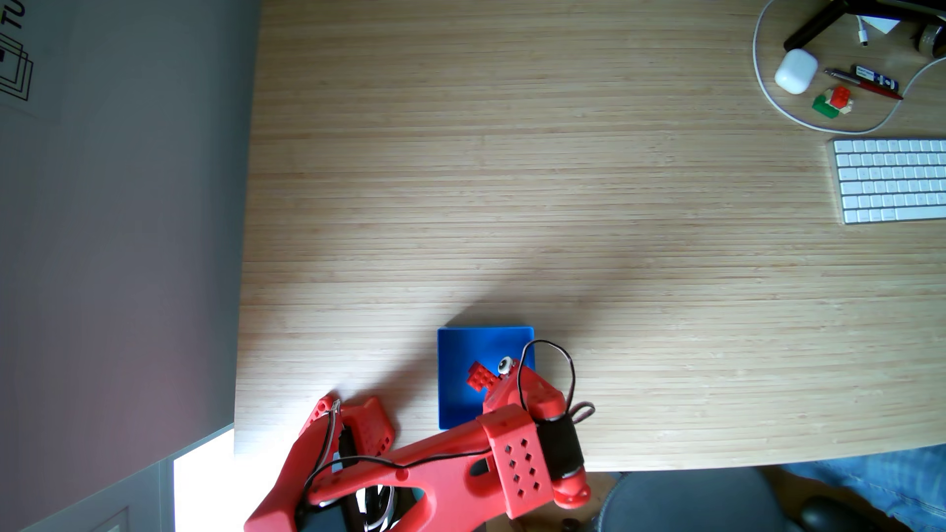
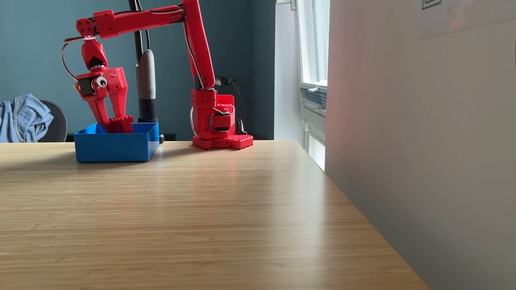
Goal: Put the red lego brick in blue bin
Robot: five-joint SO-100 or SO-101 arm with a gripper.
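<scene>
**A:** Pale bamboo-grain wooden table [image 2: 195, 223] against a teal wall, a window off to the right in a fixed view. What's on it?

**B:** Near one edge sits the bright blue square plastic bin [image 2: 111, 149] with thin walls. A red 3D-printed arm [image 2: 198, 50] rises from its base [image 2: 220, 139] just beside the bin and reaches over it.

**A:** And the gripper?

**B:** The two-finger gripper [image 2: 111, 124], with a googly eye stuck on it, points down into the bin, fingertips below the rim.

**A:** Where is the brick?

**B:** The small red studded lego brick [image 1: 480, 377], stepped in profile, is inside the bin's outline. In a fixed view from the side its studs [image 2: 122, 119] show just above the rim, between the fingers.

**A:** Jaws closed on it?

**B:** The fingers stand slightly apart with the brick touching them at the tips; it looks clamped, but whether it also rests on the bin floor I cannot tell.

**A:** Anything else?

**B:** Well apart in the far corner: a white keyboard [image 1: 893, 181], a white earbud case [image 1: 795, 70], and a little stack of red, green and white bricks [image 1: 833, 102].
</scene>
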